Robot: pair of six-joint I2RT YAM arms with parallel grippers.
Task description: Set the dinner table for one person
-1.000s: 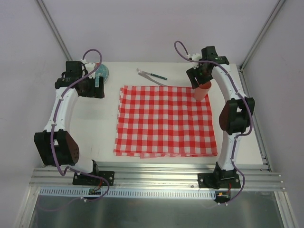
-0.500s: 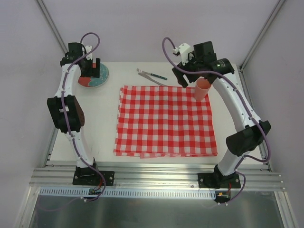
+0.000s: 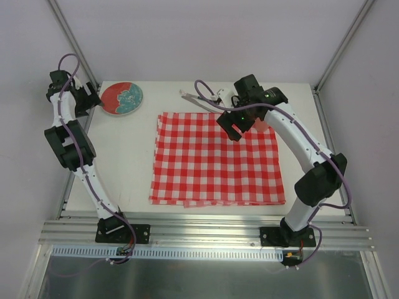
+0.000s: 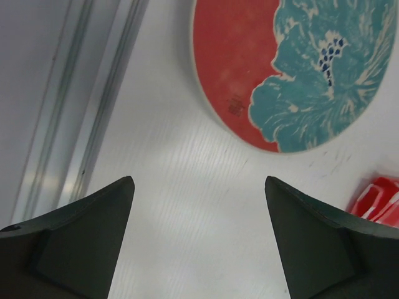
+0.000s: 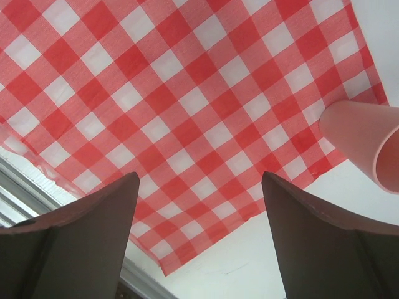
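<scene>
The dinner table [image 3: 124, 162] is a big off-white top with a metal rail [image 3: 206, 233] along its near edge, where the two arms are bolted. A red-and-white checked cloth [image 3: 215, 159] lies flat in the middle of it, with bare table on its left side and its far side. The right gripper [image 5: 199, 176] hangs over the far right part of the cloth. Its two fingers are spread wide and nothing is between them. The left gripper [image 4: 198, 180] is at the far left corner of the table, close to the table's left edge. Its fingers are spread wide too, and it holds nothing and touches nothing. Just past it a round plate [image 4: 287, 68] lies flat on the table, red on one side with a big teal flower on the other, and its whole painted face shows. A pink cup [image 5: 365, 140] stands at the far right corner of the cloth, just beside the right gripper and not touching it. A few pieces of cutlery [image 3: 190, 96] lie on the table near its far edge, between the plate and the cup.
</scene>
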